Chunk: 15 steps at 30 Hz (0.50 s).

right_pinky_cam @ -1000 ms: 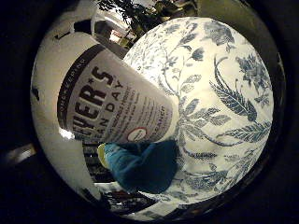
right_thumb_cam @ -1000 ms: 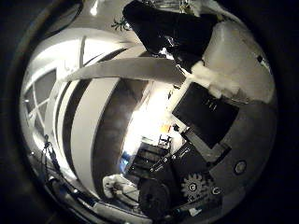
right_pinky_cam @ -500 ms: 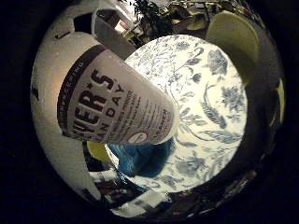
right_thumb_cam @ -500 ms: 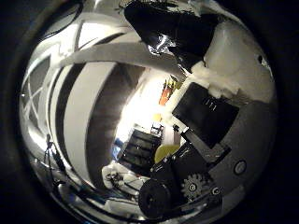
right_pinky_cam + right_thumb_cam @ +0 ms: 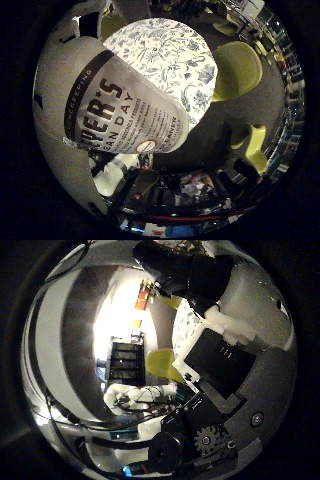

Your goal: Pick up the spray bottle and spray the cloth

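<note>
Clearly, the hand (image 5: pixel 220 365) was clamped on the spray bottle (image 5: pixel 120 115), whose smooth, stiff body could slip.

The right hand (image 5: pixel 220 365) has its white and black fingers (image 5: pixel 235 335) curled close in front of the palm, wrapped around the spray bottle (image 5: pixel 125 120), which lies tight against the palm. A geared part of the hand shows beside them.
</note>
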Available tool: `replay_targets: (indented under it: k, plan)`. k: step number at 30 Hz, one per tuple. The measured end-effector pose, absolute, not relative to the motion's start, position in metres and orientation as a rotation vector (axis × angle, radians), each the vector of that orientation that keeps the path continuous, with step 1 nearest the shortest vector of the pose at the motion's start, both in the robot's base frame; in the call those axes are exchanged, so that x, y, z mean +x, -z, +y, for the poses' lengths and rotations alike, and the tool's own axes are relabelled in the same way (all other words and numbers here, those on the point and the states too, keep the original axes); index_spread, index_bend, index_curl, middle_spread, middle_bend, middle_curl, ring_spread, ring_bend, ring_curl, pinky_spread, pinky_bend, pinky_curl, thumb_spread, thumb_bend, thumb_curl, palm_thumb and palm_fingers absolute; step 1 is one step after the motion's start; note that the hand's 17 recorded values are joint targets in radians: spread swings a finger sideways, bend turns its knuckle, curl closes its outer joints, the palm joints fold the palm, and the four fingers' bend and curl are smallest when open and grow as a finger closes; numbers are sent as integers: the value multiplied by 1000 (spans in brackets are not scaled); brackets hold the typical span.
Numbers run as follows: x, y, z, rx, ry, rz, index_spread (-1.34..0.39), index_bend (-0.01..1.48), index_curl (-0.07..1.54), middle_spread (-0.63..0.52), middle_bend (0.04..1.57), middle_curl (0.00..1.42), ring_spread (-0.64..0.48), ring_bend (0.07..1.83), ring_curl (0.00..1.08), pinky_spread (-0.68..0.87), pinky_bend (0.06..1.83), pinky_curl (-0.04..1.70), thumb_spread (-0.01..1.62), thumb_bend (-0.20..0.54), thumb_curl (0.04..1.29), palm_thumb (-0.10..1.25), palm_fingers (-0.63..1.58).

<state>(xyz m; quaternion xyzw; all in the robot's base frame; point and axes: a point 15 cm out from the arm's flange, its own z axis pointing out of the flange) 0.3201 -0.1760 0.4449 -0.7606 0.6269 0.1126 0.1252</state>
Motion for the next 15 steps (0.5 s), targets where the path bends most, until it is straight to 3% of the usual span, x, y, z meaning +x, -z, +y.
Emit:
replay_targets:
  k: [15]
  plan:
    - [313,-436,-100,-2811,-201,1825,-196,1178,712,-69,1364,583,-153,1468,579,-208,1023,1258,861,-14,852,1047,1204]
